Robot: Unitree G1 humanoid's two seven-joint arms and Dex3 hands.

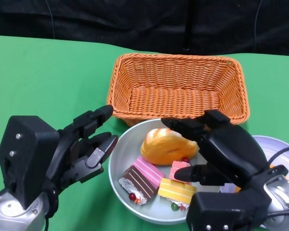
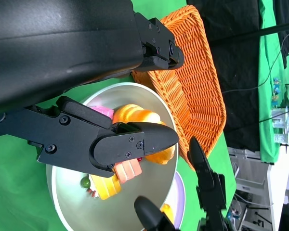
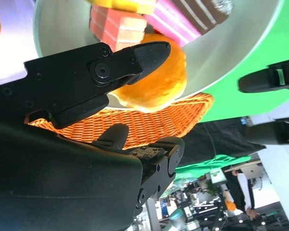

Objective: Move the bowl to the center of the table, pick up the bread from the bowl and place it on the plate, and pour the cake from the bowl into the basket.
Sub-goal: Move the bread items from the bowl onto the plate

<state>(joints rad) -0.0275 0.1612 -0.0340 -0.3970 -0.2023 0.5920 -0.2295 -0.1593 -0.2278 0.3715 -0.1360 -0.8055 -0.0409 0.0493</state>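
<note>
A grey bowl point(image 1: 116, 166) sits at the near middle of the green table, just in front of an orange wicker basket point(image 1: 178, 89). In the bowl lie a golden bread roll point(image 1: 164, 147) and cake pieces: a pink and chocolate slice point(image 1: 142, 179), a yellow piece point(image 1: 176, 191) and a pink piece point(image 1: 179, 167). My right hand point(image 1: 221, 149) hangs over the bowl's right side, fingers spread above the bread point(image 3: 159, 82), holding nothing. My left hand point(image 1: 82, 144) is open beside the bowl's left rim, fingers pointing at it. A pale lavender plate point(image 1: 274, 144) shows at the right, mostly hidden by my right hand.
A small orange item point(image 2: 166, 211) lies on the plate. The basket point(image 2: 192, 86) is empty and stands close to the bowl's far rim. Beyond the table hangs a black curtain point(image 1: 135, 19). Green tabletop point(image 1: 43, 77) stretches to the left.
</note>
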